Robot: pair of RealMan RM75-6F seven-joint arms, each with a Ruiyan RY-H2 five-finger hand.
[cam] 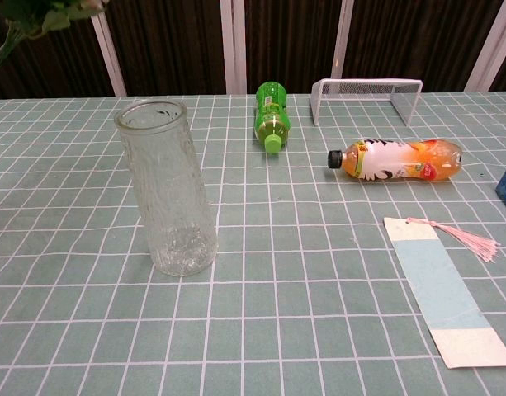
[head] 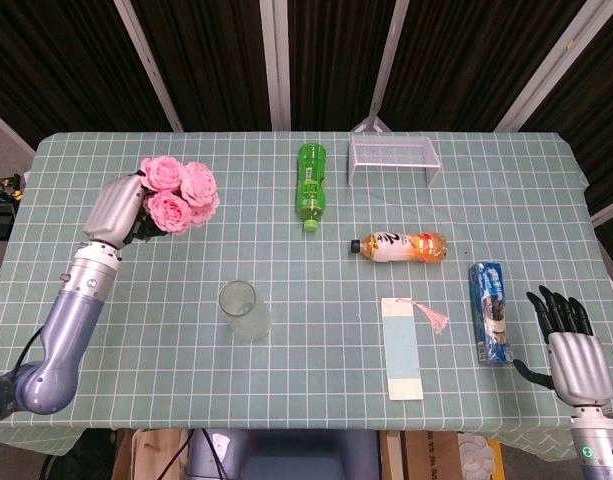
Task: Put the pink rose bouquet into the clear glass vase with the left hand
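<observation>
Left hand [head: 119, 209] around pink rose bouquet [head: 178, 192]

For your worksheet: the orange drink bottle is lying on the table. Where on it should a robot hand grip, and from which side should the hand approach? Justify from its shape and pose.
Grip the orange drink bottle around its wide labelled middle, coming down from above. It lies on its side with its black cap toward the robot's left, so the round body faces up with free cloth on both long sides for fingers. The right hand is nearer, probably the easier reach.
</observation>
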